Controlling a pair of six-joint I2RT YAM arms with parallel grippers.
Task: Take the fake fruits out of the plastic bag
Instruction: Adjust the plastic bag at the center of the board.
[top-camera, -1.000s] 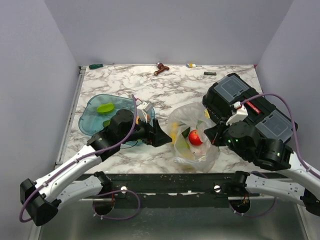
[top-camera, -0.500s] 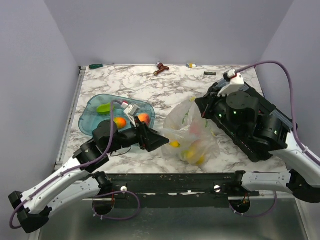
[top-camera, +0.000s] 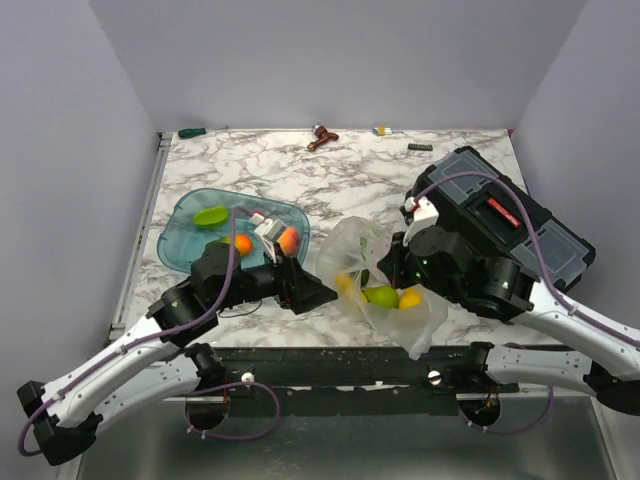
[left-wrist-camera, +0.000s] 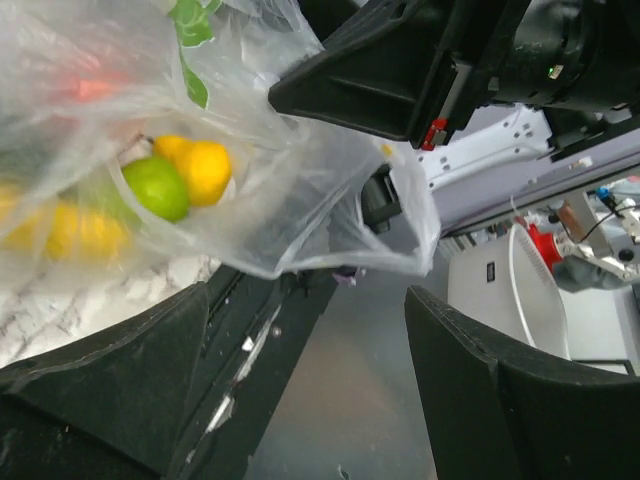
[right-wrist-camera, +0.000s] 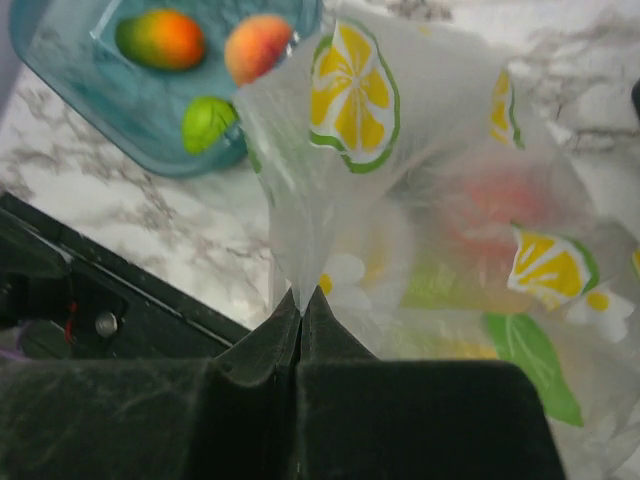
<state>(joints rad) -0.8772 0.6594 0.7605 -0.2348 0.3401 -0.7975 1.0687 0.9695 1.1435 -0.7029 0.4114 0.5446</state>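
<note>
The plastic bag, clear with lemon prints, lies near the table's front edge. A green fruit and two yellow fruits show inside it. My right gripper is shut on a pinched fold of the bag; a red fruit blurs through the film. My left gripper is open and empty just left of the bag. In its view the bag hangs above the jaws, with green and yellow fruits in it.
The teal tray at the left holds a green fruit and two orange ones; it also shows in the right wrist view. A black tool case stands at the right. Small items lie along the far edge.
My right arm has swung down and toward the front, still holding the bag. The bag shifted toward the near edge. My left arm barely moved over the last half second.
</note>
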